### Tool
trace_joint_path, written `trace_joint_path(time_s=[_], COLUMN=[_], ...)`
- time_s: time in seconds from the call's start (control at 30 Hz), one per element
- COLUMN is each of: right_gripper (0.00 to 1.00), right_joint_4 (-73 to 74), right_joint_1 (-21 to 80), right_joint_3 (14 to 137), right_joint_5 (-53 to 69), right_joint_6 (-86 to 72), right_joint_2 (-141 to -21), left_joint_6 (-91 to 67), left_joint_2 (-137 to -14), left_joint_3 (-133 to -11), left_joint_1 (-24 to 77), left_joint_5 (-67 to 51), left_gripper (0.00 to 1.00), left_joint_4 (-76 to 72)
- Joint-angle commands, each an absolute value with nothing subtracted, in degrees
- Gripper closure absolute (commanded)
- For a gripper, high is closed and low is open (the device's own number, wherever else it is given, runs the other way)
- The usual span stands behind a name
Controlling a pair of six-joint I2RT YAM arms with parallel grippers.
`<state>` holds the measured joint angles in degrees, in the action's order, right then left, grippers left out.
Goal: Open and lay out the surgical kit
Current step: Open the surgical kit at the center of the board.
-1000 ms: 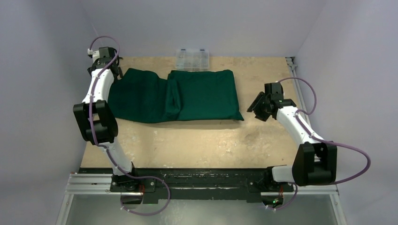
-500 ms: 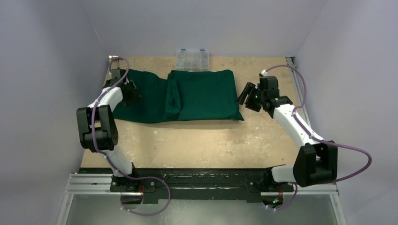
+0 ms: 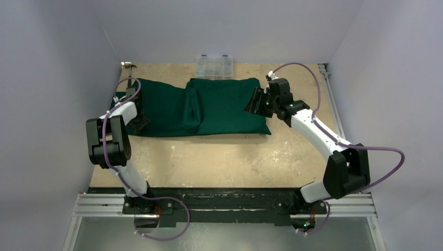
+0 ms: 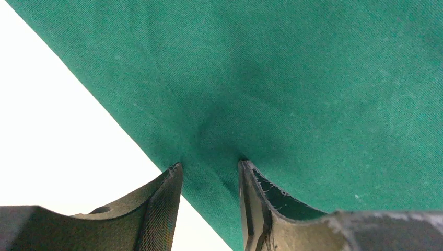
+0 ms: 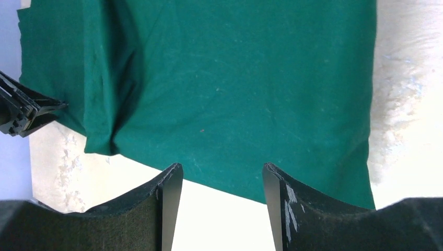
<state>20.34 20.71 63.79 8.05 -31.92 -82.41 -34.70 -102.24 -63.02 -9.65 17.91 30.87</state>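
- Pale walls are closing in a bare wooden table [image 3: 219,157]. The green cloth [image 3: 219,107] is lying across it between the two grippers, and nothing of the kit inside is showing.
- A flatter flap of the cloth is reaching out to the left gripper [image 4: 209,167], while the thicker bundle is sitting under the right gripper [image 5: 222,170].
- The left gripper is standing part open with its tips pressing on the cloth right at the edge. A shallow pucker is sitting between them, and as far as I can judge it is not pinching anything yet.
- The right gripper is hovering wide open and empty, with the cloth's near edge running just ahead of its fingertips.
- A clear box [image 3: 213,66] is sitting beyond both grippers, just past the cloth's far edge.
- To do this well, the left jaws should be closing on the top layer only, right at the edge. They should then be lifting and drawing outward, away from the bundle, so the flap is peeling open flat.
- The right gripper is probably best holding its end down, so the bundle is not sliding along.
- Pulling slowly matters, since whatever is wrapped inside could be dragging or spilling out.
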Motion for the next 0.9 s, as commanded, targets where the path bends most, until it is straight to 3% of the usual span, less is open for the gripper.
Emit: trace_joint_path(time_s=[0.0,0.23,0.33,0.47,0.63,0.87], right_gripper=[0.39,0.4,0.4,0.38,0.24,0.18], right_joint_4=[17.55,17.06,17.4,17.49,15.17,14.3], right_joint_1=[23.39,25.98,27.49,29.52,33.38,38.38], right_joint_3=[67.38,69.15,70.47,72.59,73.98,78.96], right_joint_5=[5.33,3.31,1.95,0.66,0.18,-0.97], right_joint_6=[-30.86,-30.63,-29.42,-27.35,-24.34,-22.68], right_joint_2=[-84.05,-86.68,-87.71,-89.02,-89.88,-94.36], left_joint_6=[-41.33,-45.34,-41.93,-34.51,-27.73,-28.53], left_joint_2=[-102.42,-98.79,-97.44,-94.48,-90.07,-83.06], left_joint_3=[-60.4,-58.17,-62.77,-72.84,-82.2,-79.2], left_joint_1=[-10.69,-11.62,-11.82,-10.99,-3.68,-0.39], left_joint_5=[29.92,35.32,35.36,28.58,18.37,8.17], left_gripper=[0.58,0.58,0.56,0.55,0.49,0.48], left_joint_4=[36.96,38.88,38.95,38.27,36.0,28.11])
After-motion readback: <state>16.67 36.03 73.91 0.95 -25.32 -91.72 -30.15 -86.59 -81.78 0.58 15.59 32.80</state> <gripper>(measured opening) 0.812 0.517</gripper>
